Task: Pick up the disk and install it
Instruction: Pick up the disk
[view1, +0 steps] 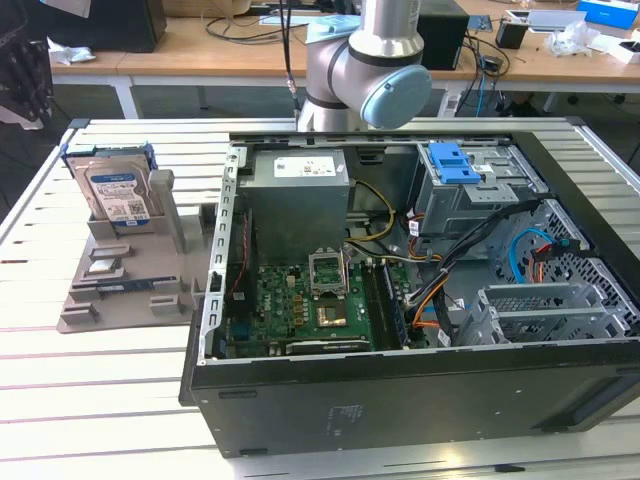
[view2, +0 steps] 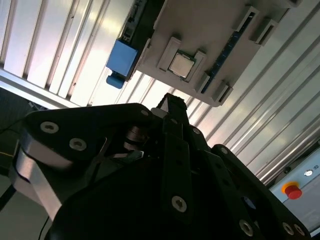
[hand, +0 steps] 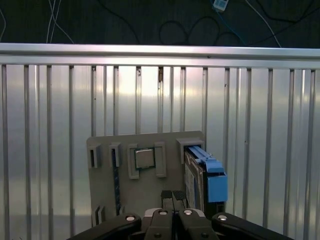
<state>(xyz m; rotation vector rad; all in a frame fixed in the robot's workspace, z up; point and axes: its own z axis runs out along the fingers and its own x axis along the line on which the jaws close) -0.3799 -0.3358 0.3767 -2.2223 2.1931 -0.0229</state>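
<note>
Presently at approach: tool (hand: 173, 196), fingers together and empty, hovers near disk (hand: 196, 177) upright in stand (hand: 145, 195); grasp would require parting.

My gripper (hand: 172, 196) is black — the disk (view1: 112, 195) silver-black with a white-and-blue label and blue rails, its stand (view1: 120, 295) grey, the table (view1: 80, 380) pale, striped with slats.

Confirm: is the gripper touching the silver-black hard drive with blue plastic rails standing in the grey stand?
Apart. In the second wrist view, bare slats of the metal table separate the black gripper from the blue-railed disk.
</note>
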